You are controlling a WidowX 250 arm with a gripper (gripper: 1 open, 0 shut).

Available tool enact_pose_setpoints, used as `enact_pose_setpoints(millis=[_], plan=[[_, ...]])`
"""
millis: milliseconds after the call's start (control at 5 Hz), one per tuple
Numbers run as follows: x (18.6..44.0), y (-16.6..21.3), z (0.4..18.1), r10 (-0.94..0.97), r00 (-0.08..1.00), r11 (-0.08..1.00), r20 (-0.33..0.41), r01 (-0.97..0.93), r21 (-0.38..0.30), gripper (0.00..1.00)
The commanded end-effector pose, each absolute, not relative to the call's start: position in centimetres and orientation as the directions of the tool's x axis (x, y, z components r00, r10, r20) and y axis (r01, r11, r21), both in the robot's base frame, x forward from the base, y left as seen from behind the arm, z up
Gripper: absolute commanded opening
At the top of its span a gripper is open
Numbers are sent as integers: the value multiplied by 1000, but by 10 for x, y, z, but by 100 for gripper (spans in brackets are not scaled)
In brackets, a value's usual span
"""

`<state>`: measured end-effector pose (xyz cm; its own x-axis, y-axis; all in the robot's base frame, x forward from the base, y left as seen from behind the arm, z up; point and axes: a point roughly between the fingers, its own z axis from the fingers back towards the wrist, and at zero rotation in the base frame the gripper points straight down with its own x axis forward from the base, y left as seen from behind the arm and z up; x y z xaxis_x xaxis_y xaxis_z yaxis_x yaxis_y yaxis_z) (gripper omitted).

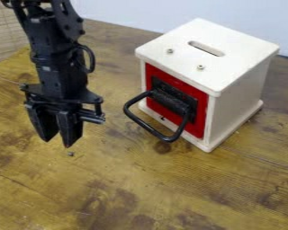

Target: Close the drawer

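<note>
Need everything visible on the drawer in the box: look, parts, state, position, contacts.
The drawer shows a red flat front with a dark rectangular centre, set in the front of a cream-white box. A black loop handle with rounded corners, likely metal or plastic, juts from it toward the hand. The front looks about flush with the box, but whether it is fully closed I cannot tell. It faces the camera's lower left. The hand is off to one side, apart from it; only the box is seen around it.

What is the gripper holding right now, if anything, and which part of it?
Nothing is held: the gripper has only air between its fingers, and the drawer's black handle sits apart from it.
</note>
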<state>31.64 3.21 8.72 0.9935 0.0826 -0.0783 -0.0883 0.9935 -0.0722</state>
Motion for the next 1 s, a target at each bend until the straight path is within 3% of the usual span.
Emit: enact_pose_setpoints(millis=[0,800], plan=[[319,38,96,96,994,992,-46,-99,-72,100],[320,36,83,74,994,994,-85,-81,-77,100]])
